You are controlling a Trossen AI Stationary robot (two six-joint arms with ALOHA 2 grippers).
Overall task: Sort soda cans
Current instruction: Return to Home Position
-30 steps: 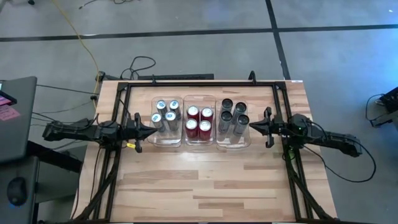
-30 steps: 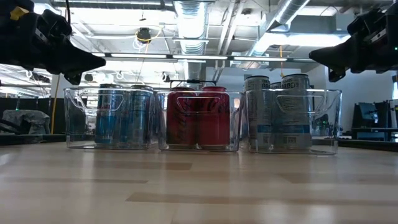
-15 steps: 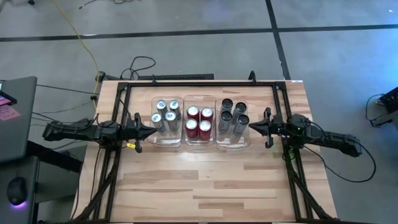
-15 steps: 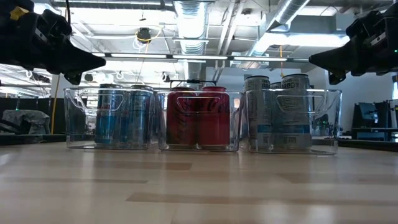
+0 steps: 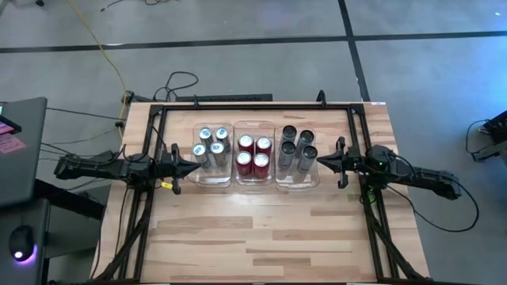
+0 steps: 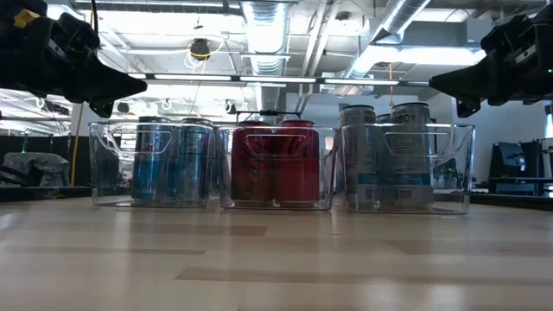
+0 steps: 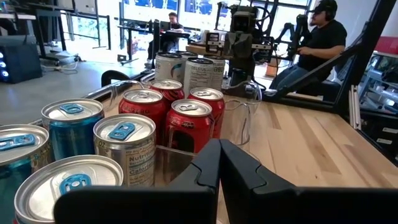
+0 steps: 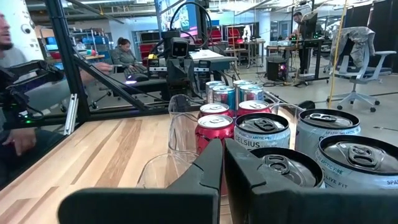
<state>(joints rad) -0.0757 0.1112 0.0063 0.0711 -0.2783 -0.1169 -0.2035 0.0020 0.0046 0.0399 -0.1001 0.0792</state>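
Left end effector (image 5: 192, 167), pinched shut and empty, sits beside the blue cans (image 5: 212, 146); red cans (image 5: 253, 154) next, dark cans (image 5: 297, 147) last (three bins (image 5: 253, 123), one kind each). Right end effector (image 5: 321, 163), shut and empty too. Pull both straight back, away from the bins. Hardly anything moved since before.

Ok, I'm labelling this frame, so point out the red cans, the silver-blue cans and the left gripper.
red cans (image 5: 246, 142): high view, silver top of one can.
silver-blue cans (image 5: 205, 134): high view, top of one can.
left gripper (image 5: 196, 166): high view, tip of its shut fingers.
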